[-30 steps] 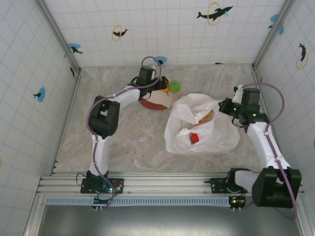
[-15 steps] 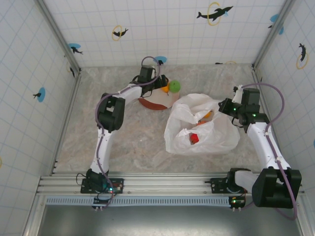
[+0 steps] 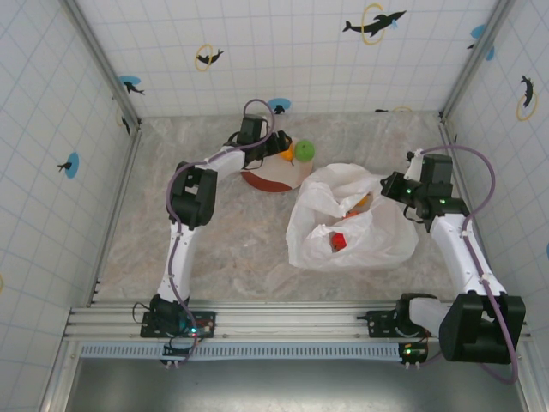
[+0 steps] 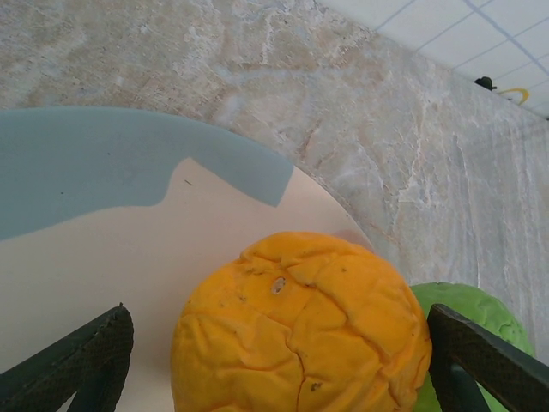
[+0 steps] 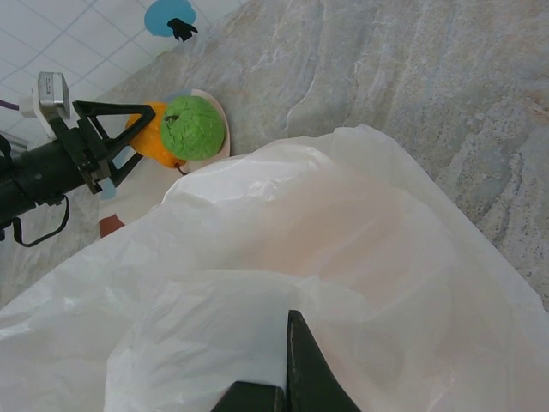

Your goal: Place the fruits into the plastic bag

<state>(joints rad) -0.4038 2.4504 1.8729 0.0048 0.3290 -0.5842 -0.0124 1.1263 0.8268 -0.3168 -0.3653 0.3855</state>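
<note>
Plate (image 3: 260, 181) near the table's (image 3: 232, 249) far edge, orange (image 4: 300, 330) on its right part between the left tool's (image 4: 283, 369) spread jaws, apple (image 3: 304, 151) just right of it, plastic bag (image 3: 382, 236) right of the plate, fruits (image 3: 339, 241) inside, right tool (image 3: 396, 187) pinching its right edge.

A round pale plate (image 3: 259, 183) with reddish-brown and blue-grey patches at its edge is sitting toward the back of a marbled grey-beige table (image 3: 214, 236). White tiled walls (image 3: 283, 60) are standing around the table on three sides and are carrying dolphin stickers (image 3: 374, 22) ringed in yellow or backed in blue. A metal rail (image 3: 283, 322) is running along the near edge.
</note>
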